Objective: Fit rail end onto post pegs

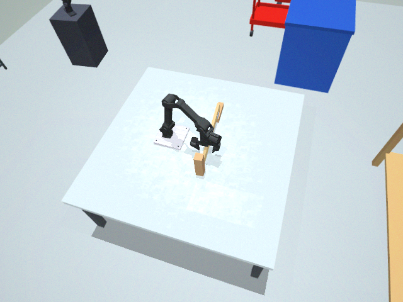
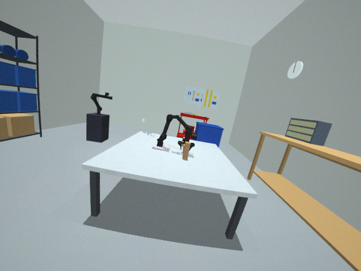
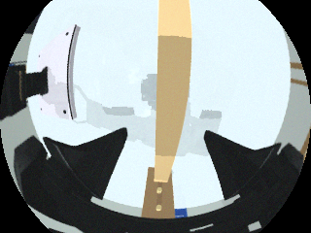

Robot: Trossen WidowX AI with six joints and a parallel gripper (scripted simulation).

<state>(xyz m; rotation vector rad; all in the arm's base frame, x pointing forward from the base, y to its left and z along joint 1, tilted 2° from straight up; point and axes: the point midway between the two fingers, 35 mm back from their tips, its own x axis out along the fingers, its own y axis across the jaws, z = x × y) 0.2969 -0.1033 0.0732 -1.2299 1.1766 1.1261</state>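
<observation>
The long wooden rail [image 1: 213, 124] [image 3: 170, 78] runs from the low footboard block [image 1: 220, 106] at the far end down towards the short wooden post [image 1: 199, 165] [image 2: 185, 153] [image 3: 158, 202]. In the wrist view the rail's near end tapers down to the post, which shows two small pale spots. My gripper [image 1: 205, 146] [image 2: 185, 143] [image 3: 167, 134] is open wide. It hangs over the rail's near part, one finger on each side of the rail, neither touching it. I cannot tell how high the fingers are above the white table [image 1: 130, 182].
The arm's white base plate [image 1: 177, 138] [image 3: 61, 78] lies left of the rail. Off the table stand a blue cabinet [image 1: 312, 48], a red cart [image 1: 268, 14], a black pedestal [image 1: 79, 35] and a wooden bench [image 1: 393, 211].
</observation>
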